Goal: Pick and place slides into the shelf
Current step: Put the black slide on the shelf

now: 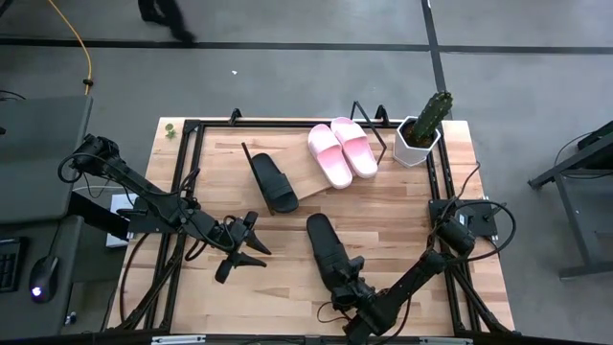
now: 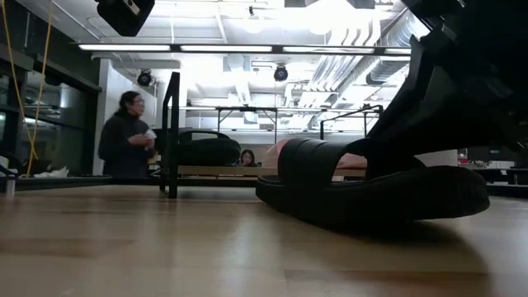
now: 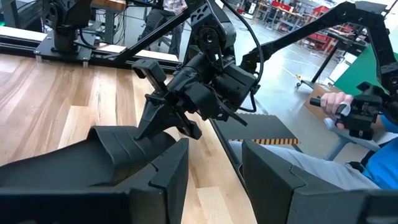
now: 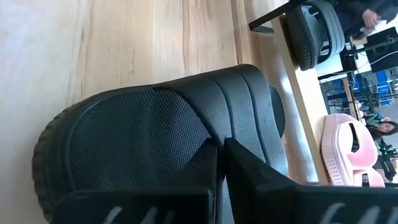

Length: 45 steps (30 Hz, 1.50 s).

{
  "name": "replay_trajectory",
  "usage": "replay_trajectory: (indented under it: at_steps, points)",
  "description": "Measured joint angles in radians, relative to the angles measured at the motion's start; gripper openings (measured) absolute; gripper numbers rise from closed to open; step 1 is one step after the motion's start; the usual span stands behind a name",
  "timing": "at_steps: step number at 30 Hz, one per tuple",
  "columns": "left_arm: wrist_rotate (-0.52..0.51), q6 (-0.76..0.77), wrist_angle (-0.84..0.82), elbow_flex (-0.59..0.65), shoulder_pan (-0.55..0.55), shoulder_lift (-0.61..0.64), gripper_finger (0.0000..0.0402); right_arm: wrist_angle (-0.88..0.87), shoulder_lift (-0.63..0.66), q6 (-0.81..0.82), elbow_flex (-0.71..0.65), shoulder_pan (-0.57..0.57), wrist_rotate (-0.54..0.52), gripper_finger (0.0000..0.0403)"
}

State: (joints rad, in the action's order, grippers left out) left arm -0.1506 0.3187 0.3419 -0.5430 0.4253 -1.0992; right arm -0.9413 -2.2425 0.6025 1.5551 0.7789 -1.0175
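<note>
One black slide (image 1: 326, 244) lies sole-down on the tabletop, near its front edge. My right gripper (image 1: 350, 280) is shut at its strap. Another black slide (image 1: 273, 182) and two pink slides (image 1: 342, 150) rest on the slanted wooden shelf (image 1: 308, 180) at the far middle. My left gripper (image 1: 244, 251) hangs open over the table, left of the loose slide, holding nothing; its wrist view looks past its spread fingers (image 3: 214, 174) at the right arm. My right gripper (image 4: 221, 149) has closed at the heel-side edge of the strap (image 4: 239, 115), where that edge runs into the narrow slit between the two fingers. It comes slanting down from the table's near right. The slide's heel end is tipped up off the table. How much strap is caught is hidden.
A potted cactus (image 1: 421, 134) stands at the far right corner beside the shelf's black wire frame (image 1: 369, 115). A person (image 2: 124, 136) stands in the room beyond the table, and a hand with a controller (image 3: 339, 106) shows off the table's edge. Bare wood lies between the arms.
</note>
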Motion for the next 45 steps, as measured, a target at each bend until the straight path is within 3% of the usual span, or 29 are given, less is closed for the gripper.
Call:
replay_trajectory:
  at_steps: [16, 25, 45]
  points:
    - [0.000, 0.000, 0.000, 0.000, 0.000, 0.000, 0.0134, -0.018, 0.009, -0.061, 0.000, 0.000, -0.030, 0.0001]
    - [0.000, 0.000, 0.000, 0.000, 0.000, 0.000, 0.0134, -0.039, 0.081, -0.062, 0.002, 0.000, -0.107, 0.0000]
    - [0.000, -0.008, 0.000, 0.000, 0.000, 0.000, 0.0134, -0.172, 0.171, -0.072, 0.002, -0.020, -0.163, 0.0000]
